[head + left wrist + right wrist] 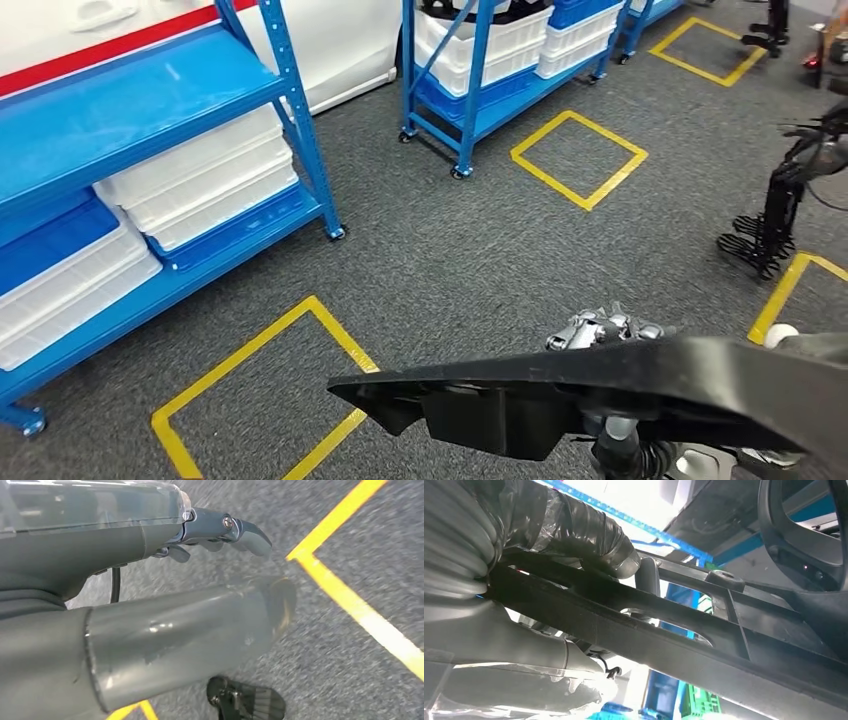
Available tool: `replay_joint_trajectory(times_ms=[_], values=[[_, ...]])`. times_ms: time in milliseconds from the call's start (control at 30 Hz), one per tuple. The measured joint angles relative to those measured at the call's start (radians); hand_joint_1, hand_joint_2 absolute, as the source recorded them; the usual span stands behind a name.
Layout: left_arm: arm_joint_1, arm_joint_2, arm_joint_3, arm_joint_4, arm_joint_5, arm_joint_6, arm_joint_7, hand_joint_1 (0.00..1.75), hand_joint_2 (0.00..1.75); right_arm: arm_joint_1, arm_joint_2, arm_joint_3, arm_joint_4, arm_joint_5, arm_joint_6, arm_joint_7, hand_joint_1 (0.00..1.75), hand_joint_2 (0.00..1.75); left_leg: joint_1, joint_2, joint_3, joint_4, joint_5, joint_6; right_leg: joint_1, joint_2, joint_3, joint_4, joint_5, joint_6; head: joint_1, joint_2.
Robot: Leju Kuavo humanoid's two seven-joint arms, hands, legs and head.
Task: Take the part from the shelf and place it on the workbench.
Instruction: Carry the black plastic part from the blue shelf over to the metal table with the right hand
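A long black plastic part (600, 385) stretches across the lower right of the head view, above the grey carpet. My right hand (605, 328) grips it from behind, and its silver fingers show over the part's upper edge. In the right wrist view the part (664, 625) runs as a dark ribbed bar, with the thick taped thumb (589, 535) pressed onto it. My left hand (165, 625) hangs over the floor with nothing in it; its grey fingers (225, 527) stand apart from the thumb.
A blue shelf (150, 100) with white bins (200, 180) stands at the left, and a second blue shelf (470, 90) lies farther back. Yellow tape squares (270, 390) (578, 158) mark the carpet. Another robot is at the right edge.
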State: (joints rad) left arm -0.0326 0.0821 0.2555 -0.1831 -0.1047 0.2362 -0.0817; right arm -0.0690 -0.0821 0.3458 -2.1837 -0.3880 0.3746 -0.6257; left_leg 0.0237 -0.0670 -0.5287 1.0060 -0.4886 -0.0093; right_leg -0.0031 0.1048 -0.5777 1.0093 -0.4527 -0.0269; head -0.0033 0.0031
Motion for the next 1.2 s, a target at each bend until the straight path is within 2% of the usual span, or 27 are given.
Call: replay_joint_trajectory(times_ms=[33, 67, 100, 133, 167, 233, 267, 300, 333, 367, 400, 467, 533, 600, 633, 700, 733, 767, 800, 833, 867, 900, 967, 1033, 1100, 1133, 1200], values=[[0.000, 0.003, 0.002, 0.000, 0.000, 0.006, 0.001, 0.00, 0.00, 0.006, 0.002, -0.005, 0.000, 0.003, 0.000, -0.003, 1.73, 1.75, -0.001, -0.005, 0.008, -0.016, -0.003, 0.004, -0.001, 0.011, -0.004, -0.001, 0.003, 0.007, 0.000, 0.000], [-0.001, 0.006, 0.004, 0.000, 0.000, 0.010, 0.003, 0.00, 0.00, 0.014, 0.003, -0.011, 0.001, 0.010, -0.001, -0.006, 1.73, 1.75, -0.001, 0.004, 0.011, -0.023, -0.003, 0.009, -0.002, 0.022, -0.007, -0.003, 0.007, 0.014, 0.000, 0.000], [-0.002, 0.009, 0.006, 0.000, 0.000, 0.011, 0.006, 0.00, 0.00, 0.023, 0.005, -0.018, 0.001, 0.020, -0.002, -0.009, 1.73, 1.75, 0.000, 0.016, 0.012, -0.025, 0.001, 0.015, -0.003, 0.023, -0.009, -0.003, 0.008, 0.020, 0.000, 0.000], [-0.002, 0.014, 0.009, 0.000, 0.000, 0.010, 0.007, 0.00, 0.00, 0.031, 0.007, -0.024, 0.002, 0.031, -0.003, -0.013, 1.73, 1.75, 0.002, 0.028, 0.013, -0.029, 0.004, 0.021, -0.002, 0.006, -0.015, 0.007, 0.001, 0.025, 0.000, 0.000], [-0.002, 0.018, 0.013, 0.000, -0.001, 0.008, 0.008, 0.00, 0.00, 0.036, 0.007, -0.030, 0.003, 0.042, -0.004, -0.016, 1.73, 1.75, 0.003, 0.041, 0.013, -0.032, 0.007, 0.028, -0.001, -0.021, -0.030, 0.038, -0.019, 0.030, 0.001, 0.000], [0.002, 0.026, 0.018, 0.000, -0.001, 0.011, 0.008, 0.00, 0.00, 0.043, 0.008, -0.035, 0.008, 0.058, -0.005, -0.022, 1.73, 1.75, 0.000, 0.069, 0.013, -0.033, 0.007, 0.036, -0.004, -0.081, -0.087, 0.157, -0.084, 0.041, 0.001, 0.000], [0.004, 0.028, 0.021, 0.000, 0.000, 0.013, 0.006, 0.00, 0.00, 0.046, 0.009, -0.036, 0.012, 0.066, -0.006, -0.024, 1.73, 1.75, -0.002, 0.084, 0.013, -0.033, 0.006, 0.038, -0.008, -0.093, -0.122, 0.226, -0.113, 0.046, 0.001, 0.000], [0.005, 0.030, 0.025, 0.000, 0.003, 0.016, 0.004, 0.00, 0.00, 0.050, 0.009, -0.037, 0.015, 0.074, -0.007, -0.025, 1.73, 1.75, -0.003, 0.098, 0.013, -0.033, 0.005, 0.039, -0.011, -0.097, -0.145, 0.274, -0.126, 0.049, 0.001, 0.000], [0.005, 0.031, 0.031, 0.000, 0.008, 0.019, 0.000, 0.00, 0.00, 0.053, 0.009, -0.039, 0.018, 0.082, -0.009, -0.026, 1.73, 1.75, -0.004, 0.112, 0.015, -0.033, 0.003, 0.038, -0.013, -0.100, -0.151, 0.286, -0.120, 0.051, 0.001, 0.000], [0.004, 0.031, 0.037, 0.000, 0.012, 0.020, -0.004, 0.00, 0.00, 0.055, 0.009, -0.042, 0.021, 0.091, -0.012, -0.026, 1.73, 1.75, -0.004, 0.124, 0.017, -0.032, 0.001, 0.036, -0.014, -0.104, -0.134, 0.257, -0.096, 0.052, 0.001, 0.000], [0.002, 0.030, 0.043, 0.000, 0.017, 0.019, -0.008, 0.00, 0.00, 0.056, 0.010, -0.044, 0.023, 0.099, -0.014, -0.027, 1.73, 1.75, -0.004, 0.136, 0.021, -0.032, -0.001, 0.033, -0.014, -0.115, -0.100, 0.193, -0.061, 0.050, 0.001, 0.000], [0.000, 0.026, 0.051, 0.000, 0.021, 0.004, -0.015, 0.00, 0.00, 0.057, 0.011, -0.047, 0.025, 0.115, -0.012, -0.029, 1.73, 1.75, -0.007, 0.155, 0.029, -0.032, -0.008, 0.025, -0.005, -0.156, -0.026, 0.056, -0.013, 0.040, 0.001, 0.000], [0.000, 0.021, 0.060, 0.000, 0.025, -0.019, -0.019, 0.00, 0.00, 0.060, 0.014, -0.047, 0.024, 0.131, -0.007, -0.030, 1.73, 1.75, -0.011, 0.173, 0.034, -0.031, -0.015, 0.015, 0.006, -0.173, -0.001, 0.002, -0.008, 0.027, 0.001, 0.000], [-0.001, 0.017, 0.067, 0.000, 0.029, -0.033, -0.019, 0.00, 0.00, 0.065, 0.016, -0.045, 0.023, 0.142, -0.004, -0.030, 1.73, 1.75, -0.010, 0.192, 0.037, -0.032, -0.020, 0.004, 0.007, -0.150, -0.003, -0.003, -0.005, 0.014, 0.001, 0.000], [-0.002, 0.015, 0.068, -0.001, 0.029, -0.037, -0.019, 0.00, 0.00, 0.065, 0.018, -0.043, 0.022, 0.145, -0.003, -0.030, 1.73, 1.75, -0.009, 0.184, 0.037, -0.025, -0.029, 0.000, 0.005, -0.138, -0.001, -0.009, -0.002, 0.007, 0.001, 0.000], [-0.003, 0.012, 0.071, -0.001, 0.030, -0.046, -0.021, 0.00, 0.00, 0.056, 0.022, -0.034, 0.021, 0.148, -0.009, -0.023, 1.73, 1.75, -0.004, 0.135, 0.008, 0.046, -0.077, -0.006, -0.001, -0.117, 0.004, -0.021, 0.006, -0.007, 0.000, 0.000], [-0.002, 0.011, 0.073, -0.001, 0.029, -0.051, -0.021, 0.00, 0.00, 0.047, 0.024, -0.027, 0.021, 0.148, -0.015, -0.016, 1.73, 1.75, -0.004, 0.104, -0.023, 0.113, -0.111, -0.007, 0.001, -0.107, 0.003, -0.021, 0.006, -0.011, 0.000, 0.000], [0.000, 0.011, 0.075, -0.001, 0.028, -0.055, -0.022, 0.00, 0.00, 0.038, 0.025, -0.019, 0.021, 0.146, -0.022, -0.008, 1.73, 1.75, -0.003, 0.085, -0.060, 0.188, -0.143, -0.008, 0.001, -0.095, 0.001, -0.019, 0.007, -0.013, 0.000, 0.000], [0.002, 0.010, 0.076, -0.001, 0.027, -0.058, -0.022, 0.00, 0.00, 0.032, 0.025, -0.011, 0.021, 0.144, -0.028, -0.002, 1.73, 1.75, -0.003, 0.076, -0.092, 0.248, -0.161, -0.009, 0.002, -0.081, -0.001, -0.016, 0.006, -0.014, 0.000, 0.000], [0.003, 0.010, 0.077, -0.001, 0.026, -0.061, -0.022, 0.00, 0.00, 0.027, 0.026, -0.005, 0.021, 0.142, -0.032, 0.003, 1.73, 1.75, -0.003, 0.072, -0.110, 0.274, -0.158, -0.009, 0.003, -0.067, -0.001, -0.013, 0.005, -0.015, 0.000, 0.000], [0.004, 0.009, 0.077, -0.001, 0.025, -0.062, -0.022, 0.00, 0.00, 0.025, 0.026, -0.001, 0.021, 0.141, -0.034, 0.005, 1.73, 1.75, -0.003, 0.070, -0.108, 0.259, -0.133, -0.008, 0.003, -0.054, 0.000, -0.010, 0.003, -0.014, 0.000, 0.000], [0.005, 0.009, 0.078, -0.001, 0.025, -0.064, -0.022, 0.00, 0.00, 0.022, 0.027, 0.003, 0.021, 0.139, -0.035, 0.007, 1.73, 1.75, -0.002, 0.064, -0.089, 0.206, -0.092, -0.007, 0.003, -0.040, 0.002, -0.007, 0.001, -0.013, 0.000, 0.000], [0.006, 0.009, 0.080, -0.001, 0.025, -0.076, -0.022, 0.00, 0.00, 0.014, 0.027, 0.010, 0.021, 0.132, -0.035, 0.011, 1.73, 1.75, 0.001, 0.017, -0.036, 0.067, -0.020, -0.004, 0.002, -0.014, 0.002, 0.000, -0.004, -0.005, 0.000, 0.000], [0.006, 0.009, 0.083, -0.001, 0.022, -0.097, -0.022, 0.00, 0.00, 0.007, 0.027, 0.018, 0.021, 0.119, -0.036, 0.014, 1.73, 1.75, 0.002, -0.020, -0.008, -0.004, 0.002, 0.001, 0.000, 0.009, -0.005, 0.002, -0.002, 0.007, 0.000, 0.000], [0.004, 0.008, 0.085, -0.001, 0.013, -0.109, -0.021, 0.00, 0.00, 0.001, 0.027, 0.026, 0.018, 0.105, -0.039, 0.018, 1.73, 1.75, -0.001, -0.007, -0.004, -0.012, 0.003, 0.011, -0.004, 0.031, -0.014, 0.000, 0.005, 0.020, 0.000, 0.000], [0.004, 0.009, 0.085, -0.001, 0.007, -0.111, -0.019, 0.00, 0.00, -0.001, 0.027, 0.028, 0.016, 0.100, -0.042, 0.020, 1.73, 1.75, -0.001, 0.006, -0.003, -0.015, 0.006, 0.018, -0.003, 0.022, -0.018, 0.005, 0.003, 0.026, 0.000, 0.000], [0.004, 0.009, 0.085, -0.001, -0.006, -0.109, -0.013, 0.00, 0.00, -0.005, 0.027, 0.033, 0.010, 0.097, -0.052, 0.024, 1.73, 1.75, -0.001, 0.034, -0.002, -0.020, 0.010, 0.033, -0.001, -0.034, -0.046, 0.066, -0.035, 0.035, 0.001, 0.000]])
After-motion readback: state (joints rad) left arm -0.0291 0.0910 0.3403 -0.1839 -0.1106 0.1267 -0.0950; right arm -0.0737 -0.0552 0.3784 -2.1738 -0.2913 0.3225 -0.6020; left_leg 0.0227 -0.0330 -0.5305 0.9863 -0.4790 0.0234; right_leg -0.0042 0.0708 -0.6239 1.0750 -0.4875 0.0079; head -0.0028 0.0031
